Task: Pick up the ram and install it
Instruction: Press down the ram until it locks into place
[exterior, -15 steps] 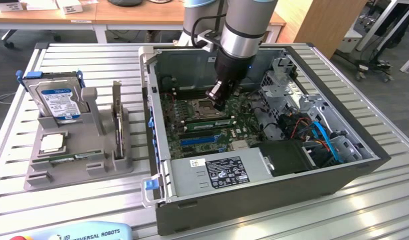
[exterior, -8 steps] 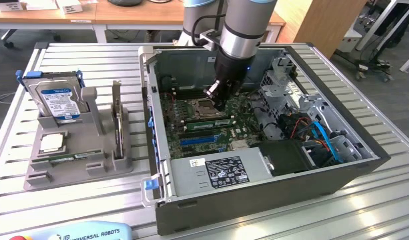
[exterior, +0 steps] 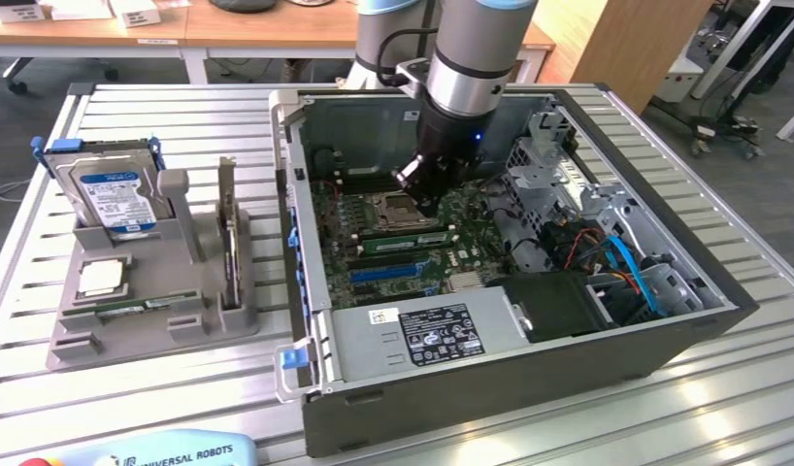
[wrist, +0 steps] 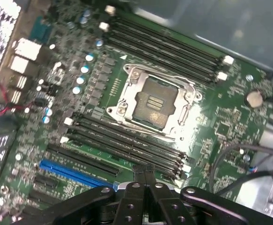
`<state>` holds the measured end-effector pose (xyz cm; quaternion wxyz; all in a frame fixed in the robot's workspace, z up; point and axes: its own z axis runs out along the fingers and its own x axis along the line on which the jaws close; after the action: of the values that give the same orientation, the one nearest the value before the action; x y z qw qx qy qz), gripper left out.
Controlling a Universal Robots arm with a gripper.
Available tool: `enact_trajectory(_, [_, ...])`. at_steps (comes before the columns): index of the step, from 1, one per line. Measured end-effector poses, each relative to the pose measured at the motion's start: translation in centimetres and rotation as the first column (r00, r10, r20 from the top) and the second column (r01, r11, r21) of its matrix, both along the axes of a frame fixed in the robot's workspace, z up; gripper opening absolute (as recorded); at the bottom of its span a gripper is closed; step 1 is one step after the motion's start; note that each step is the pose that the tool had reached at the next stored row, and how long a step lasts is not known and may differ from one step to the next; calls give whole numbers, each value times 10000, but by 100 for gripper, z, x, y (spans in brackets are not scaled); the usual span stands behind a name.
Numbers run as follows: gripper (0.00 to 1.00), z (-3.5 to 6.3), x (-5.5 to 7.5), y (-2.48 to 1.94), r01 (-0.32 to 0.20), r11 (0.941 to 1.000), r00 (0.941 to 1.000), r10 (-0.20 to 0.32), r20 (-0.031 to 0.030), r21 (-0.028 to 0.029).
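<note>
Seating looks like the step in hand: the ram [exterior: 400, 238] shows in the exterior view as a green stick along the slots [wrist: 127, 143], just in front of the socket [wrist: 152, 103]. It is right under the gripper [exterior: 420, 199], whose jaws are together with nothing visibly between them. I cannot tell if the stick is fully home or if the tips touch it.

To do this well, I judge the push should go straight down along the stick's top edge, notch lined up and both ends sinking evenly until the white latches [wrist: 187, 168] close. A tilted push could bind it or flex the board [wrist: 230, 126].

The case [exterior: 501, 388] holds that board, the open bare socket, a power supply [exterior: 423, 335] and blue cables [exterior: 637, 272]. Beside it, the grey holder [exterior: 138, 335] carries a hard drive [exterior: 113, 194] upright and a processor chip [exterior: 99, 277] lying flat.
</note>
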<state>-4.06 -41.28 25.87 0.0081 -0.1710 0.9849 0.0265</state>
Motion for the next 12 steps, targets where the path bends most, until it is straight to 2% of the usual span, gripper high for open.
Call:
enact_trajectory(3, [10,-8,0,0,555,9985,9985,-555,0,1])
enact_trajectory(6, [10,-16,0,0,1093,9940,9940,-1093,1,1])
enact_trajectory(9, [10,-25,0,0,1633,9866,9866,-1633,0,0])
enact_trajectory(12, [10,-34,0,0,2162,9763,9763,-2162,0,0])
